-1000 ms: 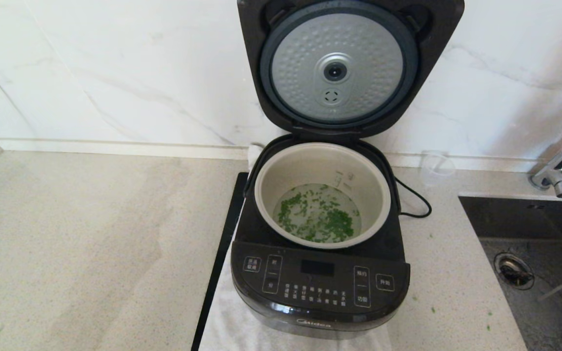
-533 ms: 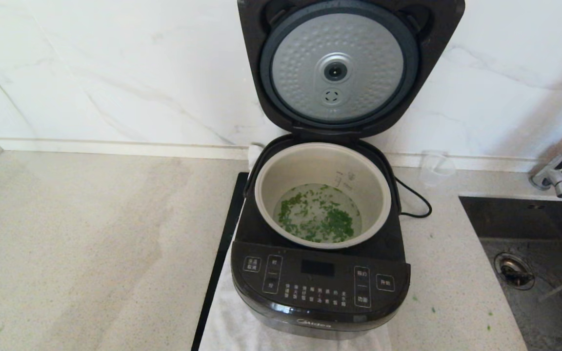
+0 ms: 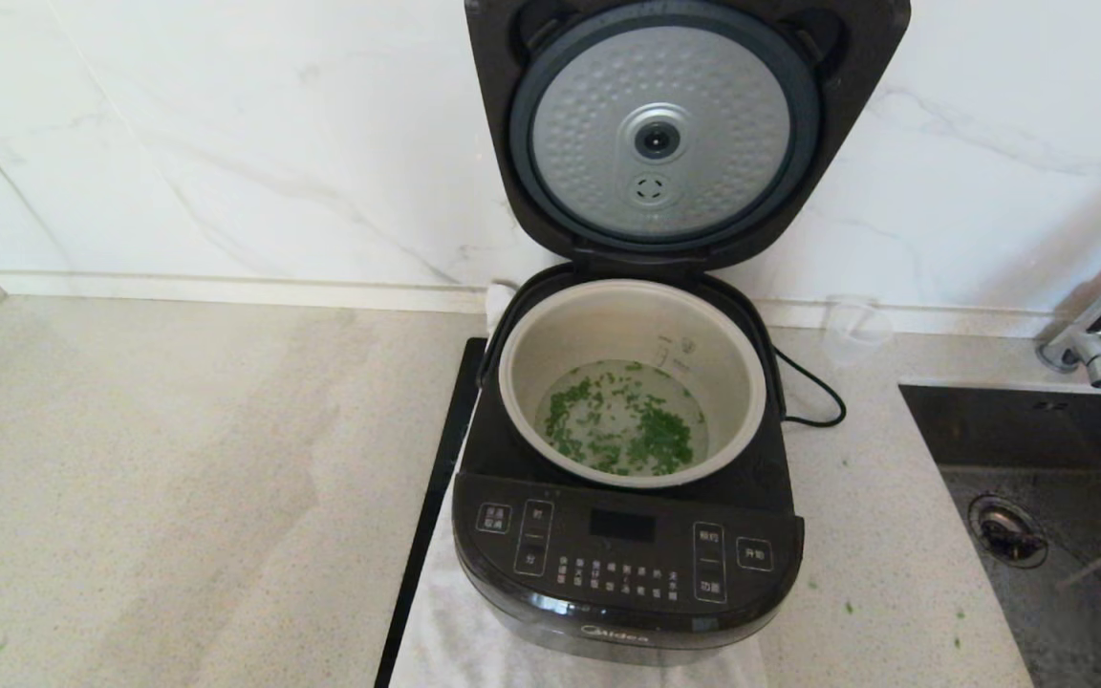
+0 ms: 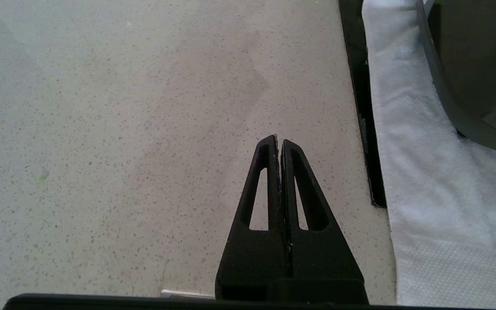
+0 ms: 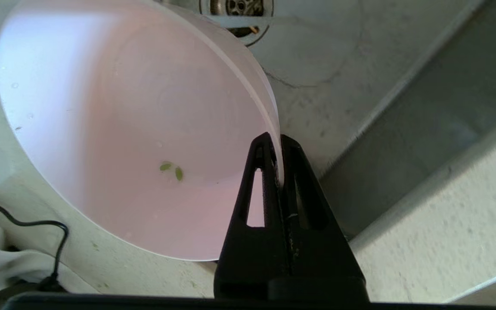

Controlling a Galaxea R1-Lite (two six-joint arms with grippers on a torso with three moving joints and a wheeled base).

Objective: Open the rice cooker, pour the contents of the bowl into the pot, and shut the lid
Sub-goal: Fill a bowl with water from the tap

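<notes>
pinching the near-empty bowl (image 5: 136, 129) by its rim over the sink (image 3: 1067, 573), at three o'clock of the rice cooker (image 3: 627, 535), the right gripper (image 5: 280, 142) should set it down gently; the left gripper (image 4: 279, 142) idles closed, lid (image 3: 665, 134) up.

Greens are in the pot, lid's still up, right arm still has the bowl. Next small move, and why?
Probably set the bowl down on the countertop beside the sink. The right gripper has its jaws clamped on the rim, with only two green bits left inside. The pot already holds the greens, and the lid stands open; the shut left gripper is nowhere near it.
</notes>
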